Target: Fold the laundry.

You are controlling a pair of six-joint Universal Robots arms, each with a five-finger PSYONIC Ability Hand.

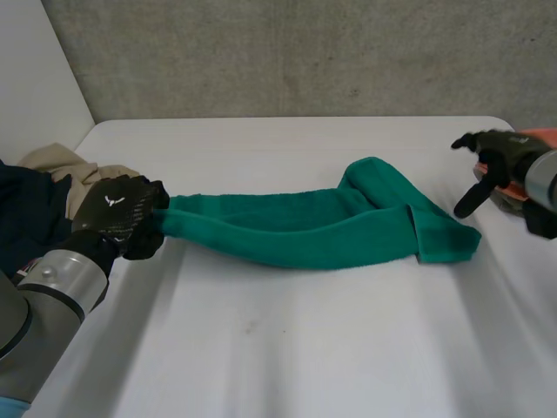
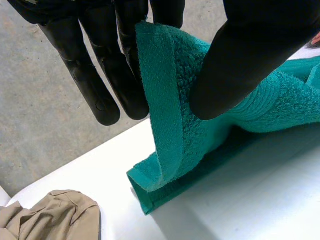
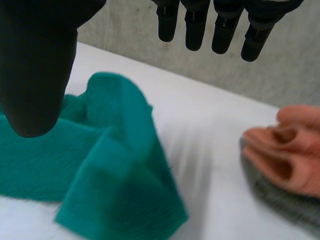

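Green towel lies in a long rumpled band across the middle of the white table, running from 9 o'clock to 3 o'clock. Its 3 o'clock end is doubled over in a loose flap.

Left hand is at the 9 o'clock end, closed on the towel's edge. From the head view the back of the hand hides the grip. The left wrist view gives it: the thumb presses the hemmed end of the towel against the fingers, a firm pinch, and that corner hangs just above the table.

Right hand is out at 3 o'clock, off the towel and apart from it. In the right wrist view its fingers are straight and spread with nothing in them, and the towel's folded end sits below the palm.

Beige garment is heaped at 10 o'clock behind the left hand, next to a dark blue cloth. The left wrist view shows the beige garment near the towel's corner, not touching it.

Orange cloth sits at 3 o'clock behind the right hand. The right wrist view shows it as peach folds on a grey cloth.
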